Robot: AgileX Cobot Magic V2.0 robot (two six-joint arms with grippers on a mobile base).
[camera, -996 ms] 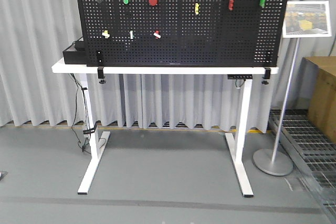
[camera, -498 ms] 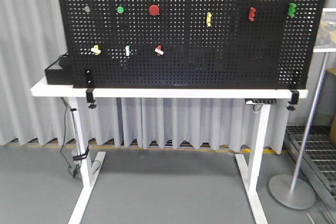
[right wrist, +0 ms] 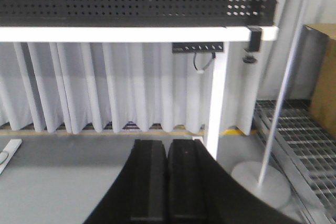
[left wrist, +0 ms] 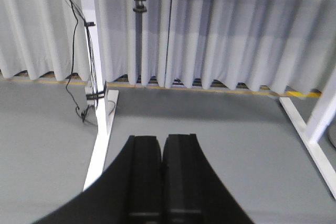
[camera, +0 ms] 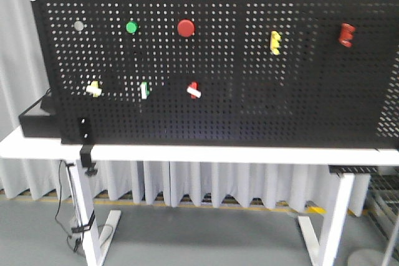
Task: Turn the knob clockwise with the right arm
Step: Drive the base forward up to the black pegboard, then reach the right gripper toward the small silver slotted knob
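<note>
A black pegboard (camera: 249, 110) stands on a white table (camera: 187, 152) and carries several knobs and buttons: two round red ones (camera: 186, 28), a green one (camera: 131, 27), a yellow handle (camera: 274, 42), a red handle (camera: 346, 35), and small yellow (camera: 94, 88), green (camera: 144, 90) and red-white (camera: 194, 90) toggles. I cannot tell which one is the task's knob. My left gripper (left wrist: 162, 140) is shut and empty, low above the floor. My right gripper (right wrist: 167, 144) is shut and empty, low before the table's right leg (right wrist: 216, 98). Neither gripper shows in the front view.
A black box (camera: 38, 123) sits at the table's left end. Clamps (camera: 87, 151) fix the pegboard to the table edge. Cables (left wrist: 79, 77) hang by the left leg. A sign stand with round base (right wrist: 260, 177), a floor grate (right wrist: 304, 145) and a brown box (right wrist: 323, 77) are at right.
The front view has closed in on the pegboard: the board looks larger and the table has dropped lower in the frame. The sign stand has mostly left the view.
</note>
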